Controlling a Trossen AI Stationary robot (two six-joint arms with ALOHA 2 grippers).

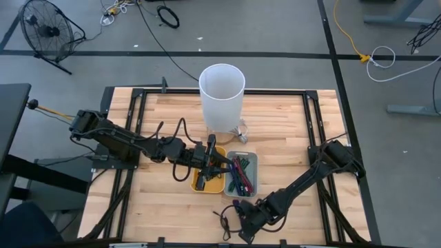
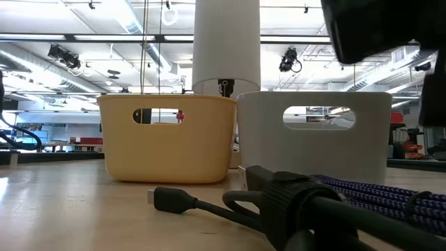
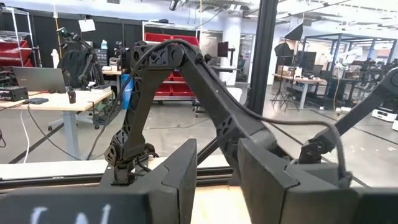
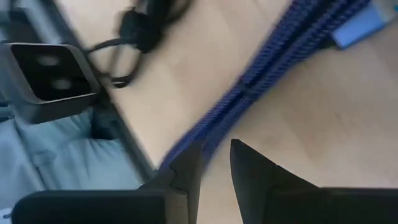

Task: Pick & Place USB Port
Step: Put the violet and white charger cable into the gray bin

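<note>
The right hand (image 1: 242, 219) hangs low over the near edge of the table (image 1: 289, 131), its fingers (image 4: 186, 171) drawn close with only a slim gap and nothing seen between them; I take it as clenched on nothing. Just ahead of those fingers lies a blue braided cable (image 4: 261, 74) with a pale blue plug at its far end; beside it a black cable (image 2: 209, 206) with a small flat plug rests loose on the wood; which of these is the USB lead meant by the task I cannot tell.

The left hand (image 1: 215, 164) is poised over the yellow bin (image 1: 207, 180), its fingers (image 3: 180, 180) standing a narrow gap apart; whether it holds anything is hidden. Beside the yellow bin, farther from the left hand, the grey bin (image 1: 241, 173) already carries several coloured cables; behind both stands a tall white cylinder (image 1: 221, 96).

By my judgement the sorting is partly done; the cables near the right hand have yet to be lifted and dropped in a bin.
</note>
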